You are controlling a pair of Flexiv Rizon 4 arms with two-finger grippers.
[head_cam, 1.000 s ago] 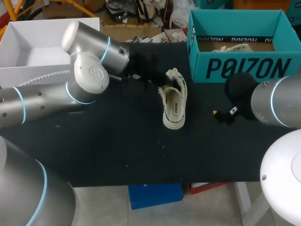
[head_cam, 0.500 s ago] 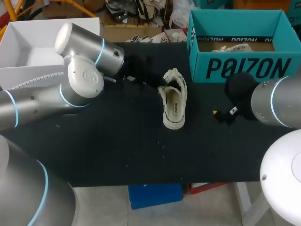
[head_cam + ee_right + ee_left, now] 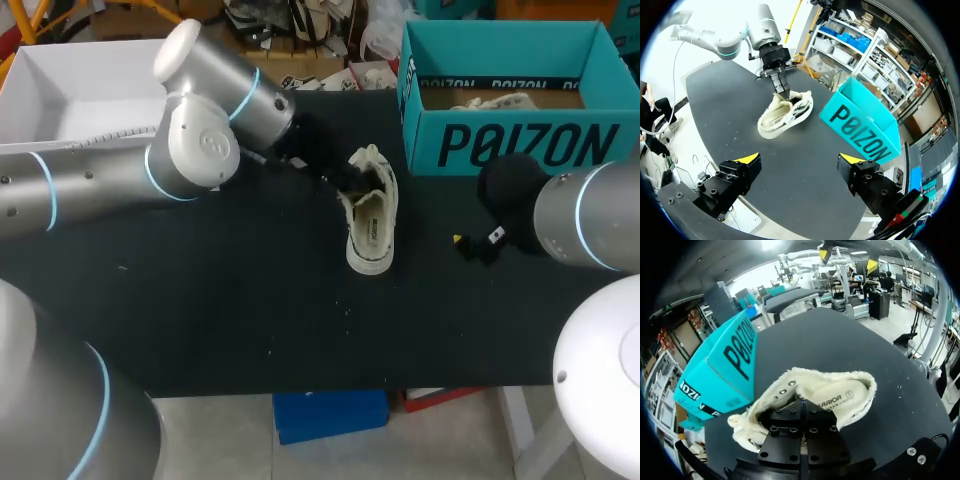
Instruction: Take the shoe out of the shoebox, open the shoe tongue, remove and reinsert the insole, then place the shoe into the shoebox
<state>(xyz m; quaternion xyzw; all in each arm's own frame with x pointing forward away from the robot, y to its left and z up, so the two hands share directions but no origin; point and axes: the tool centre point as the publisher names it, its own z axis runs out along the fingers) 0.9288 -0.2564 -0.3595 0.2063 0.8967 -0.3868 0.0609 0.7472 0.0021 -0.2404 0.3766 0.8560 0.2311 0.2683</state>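
Teal shoebox (image 3: 510, 145) open-topped at far right of worktop (image 3: 250, 300); pale item (image 3: 495, 101) inside, unclear what. White shoe (image 3: 368, 225) outside shoebox, upright on worktop. Left claw (image 3: 345, 180) dipped into shoe's opening, tips hidden: grip cannot be told. Right claw (image 3: 800, 159) spread wide, empty, well apart from shoe.

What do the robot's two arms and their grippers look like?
Both the left arm and the right arm are thick silver-grey tubes with rounded joints and thin light-blue rings. The right arm's wrist is black. The right gripper has black blocky fingers with bright yellow tips; the left gripper has a black body with screws.
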